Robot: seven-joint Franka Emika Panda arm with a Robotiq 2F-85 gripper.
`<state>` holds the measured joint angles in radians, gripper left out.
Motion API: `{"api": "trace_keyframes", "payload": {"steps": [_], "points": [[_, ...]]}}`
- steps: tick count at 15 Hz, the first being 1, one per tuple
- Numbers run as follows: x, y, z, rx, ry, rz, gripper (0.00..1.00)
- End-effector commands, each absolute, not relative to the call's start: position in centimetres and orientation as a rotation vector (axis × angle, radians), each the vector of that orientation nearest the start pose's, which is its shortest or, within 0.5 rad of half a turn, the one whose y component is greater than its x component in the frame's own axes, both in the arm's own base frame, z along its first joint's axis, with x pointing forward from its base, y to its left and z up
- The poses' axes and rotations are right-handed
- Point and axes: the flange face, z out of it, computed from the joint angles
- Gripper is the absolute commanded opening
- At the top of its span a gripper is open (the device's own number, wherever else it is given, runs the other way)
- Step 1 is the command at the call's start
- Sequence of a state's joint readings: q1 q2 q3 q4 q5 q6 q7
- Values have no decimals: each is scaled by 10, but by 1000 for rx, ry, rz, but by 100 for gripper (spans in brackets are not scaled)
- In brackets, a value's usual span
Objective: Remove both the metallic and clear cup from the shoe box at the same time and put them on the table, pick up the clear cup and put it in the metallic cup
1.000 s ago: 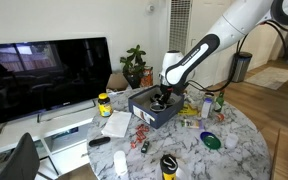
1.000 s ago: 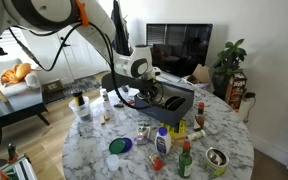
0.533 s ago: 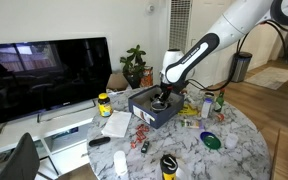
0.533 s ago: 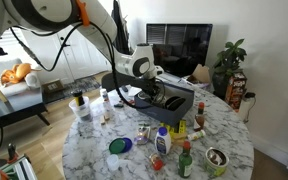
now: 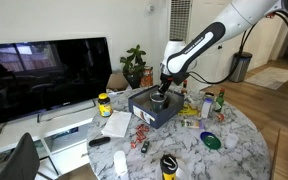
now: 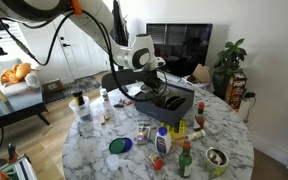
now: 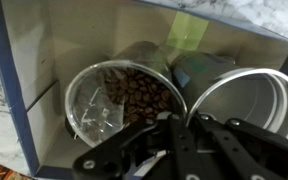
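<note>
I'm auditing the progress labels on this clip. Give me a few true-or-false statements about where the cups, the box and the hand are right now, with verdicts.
1. The clear cup and the metallic cup are both inside the shoe box. True.
2. The clear cup is empty. False: it holds brown bean-like pieces.
3. The clear cup is nested in the metallic cup. False: they stand side by side.
4. The hand is over the shoe box. True.

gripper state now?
Gripper: jaws nearly together where the clear cup and metallic cup rims meet; whether it grips them cannot be told.
</note>
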<state>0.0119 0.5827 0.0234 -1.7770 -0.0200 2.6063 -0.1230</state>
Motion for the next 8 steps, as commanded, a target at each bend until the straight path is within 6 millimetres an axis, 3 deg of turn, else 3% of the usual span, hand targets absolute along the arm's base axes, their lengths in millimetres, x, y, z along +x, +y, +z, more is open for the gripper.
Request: {"api": "trace_keyframes", "payload": {"steps": [1,4,8], "points": [[659,28,302,-3119,-292,-405,2],[644,39,331,-3110,-340,-422,2],[613,66,344,-3038,-486,-351,2]]}}
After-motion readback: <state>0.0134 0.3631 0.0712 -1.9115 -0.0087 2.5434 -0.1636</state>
